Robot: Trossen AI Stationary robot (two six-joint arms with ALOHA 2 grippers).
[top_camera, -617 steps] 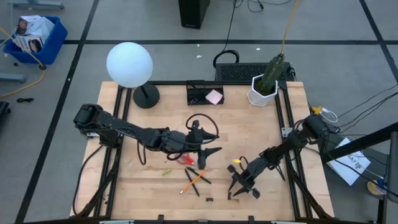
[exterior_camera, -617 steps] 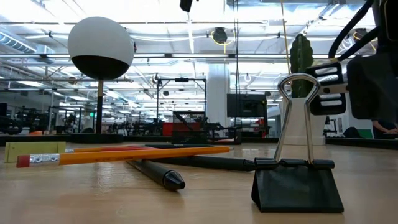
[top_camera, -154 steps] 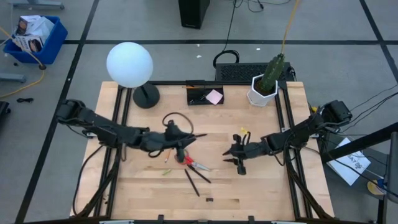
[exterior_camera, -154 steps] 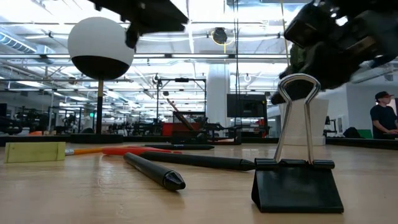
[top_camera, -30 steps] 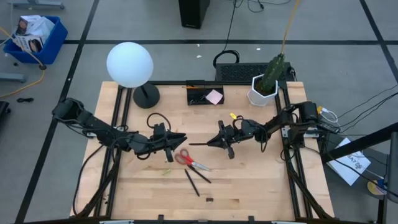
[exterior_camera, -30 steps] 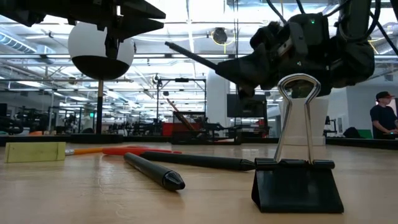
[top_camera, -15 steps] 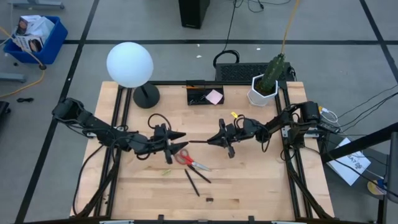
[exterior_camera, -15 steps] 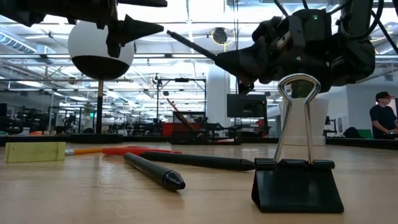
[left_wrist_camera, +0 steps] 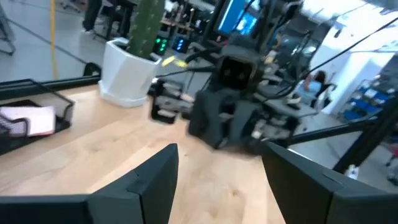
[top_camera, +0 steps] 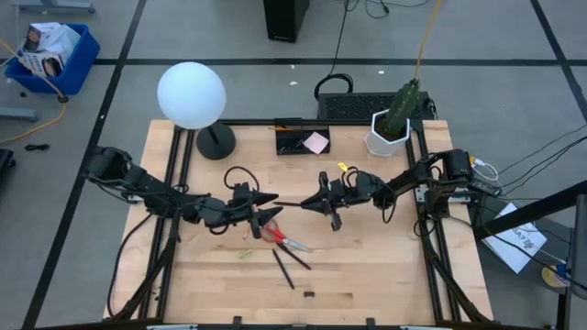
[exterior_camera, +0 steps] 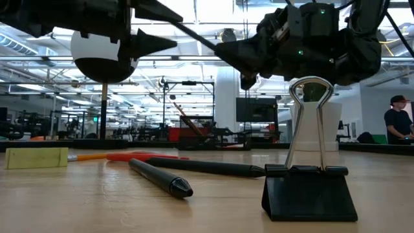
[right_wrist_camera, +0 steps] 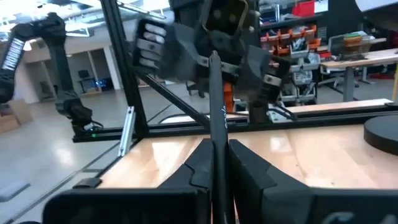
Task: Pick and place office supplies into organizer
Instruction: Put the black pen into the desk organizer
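My right gripper [top_camera: 316, 205] hangs over the table's middle, shut on a black pen [top_camera: 295, 204] that sticks out toward the table's left. My left gripper [top_camera: 272, 207] faces it, open, with a finger on either side of the pen's free end [exterior_camera: 181, 26]; I cannot tell whether they touch it. Below them lie the red-handled scissors [top_camera: 286, 240], two black pens [top_camera: 282, 268] and an orange pencil [exterior_camera: 87, 156]. A black binder clip [exterior_camera: 309, 175] stands on its base near the front edge. The black organizer [top_camera: 280, 147] at the far edge holds a pink sticky-note pad [top_camera: 316, 142]. My right gripper pinches the black pen between its two fingers at one end [right_wrist_camera: 217, 155]. The fingers come level from the table's right and lie along the pen. The pen [right_wrist_camera: 214, 99] runs on past the fingertips, lifted clear of the table, its free end a little higher.
A white globe lamp [top_camera: 191, 94] with a round black base [top_camera: 215, 142] stands far left. A white pot [top_camera: 387, 136] with a cactus stands far right. A yellow-green block [exterior_camera: 35, 158] lies left of the scissors. A person [exterior_camera: 398, 126] stands in the room behind.
My left gripper is still part open; its fingers now stand on either side of the pen's free end. My right gripper has risen clearly and holds the pen, whose free end now points slightly higher.
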